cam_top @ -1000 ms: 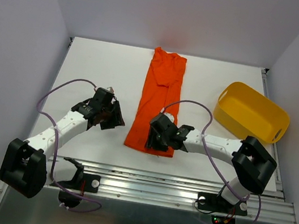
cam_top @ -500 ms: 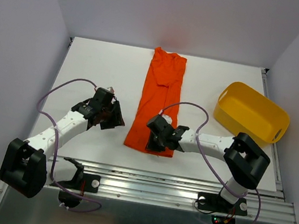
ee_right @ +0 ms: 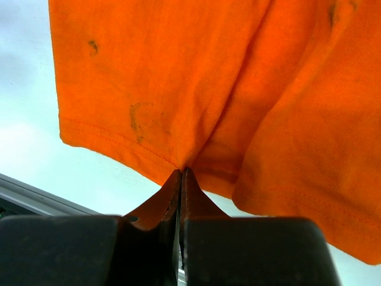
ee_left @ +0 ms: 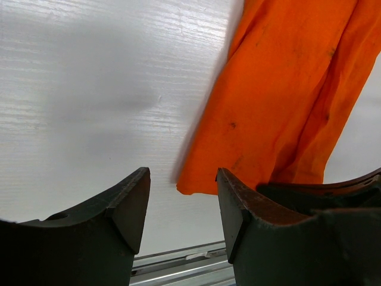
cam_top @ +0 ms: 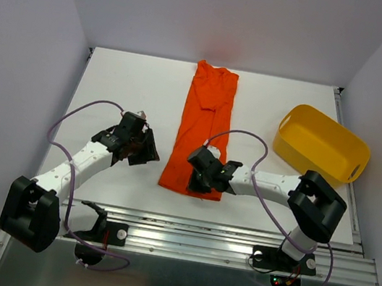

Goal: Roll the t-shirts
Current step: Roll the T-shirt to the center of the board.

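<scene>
The right arm's jaws are pressed together on the near hem of the t-shirt (ee_right: 178,89), pinching the cloth where two folds of it meet; creases in the cloth run toward the tips. This is the end of the shirt nearest the arm bases, near the middle of the hem. The left arm's jaws are spread and hold nothing. They hang over the bare white worktop (cam_top: 127,88) just left of the shirt. From the left wrist, the shirt's near left corner shows in the gap between them, apart from both. The shirt itself lies flat, folded into a long narrow strip that runs from the pinched hem to the far edge of the worktop. A yellow tub (cam_top: 321,144) sits on the right, well apart from the shirt.
</scene>
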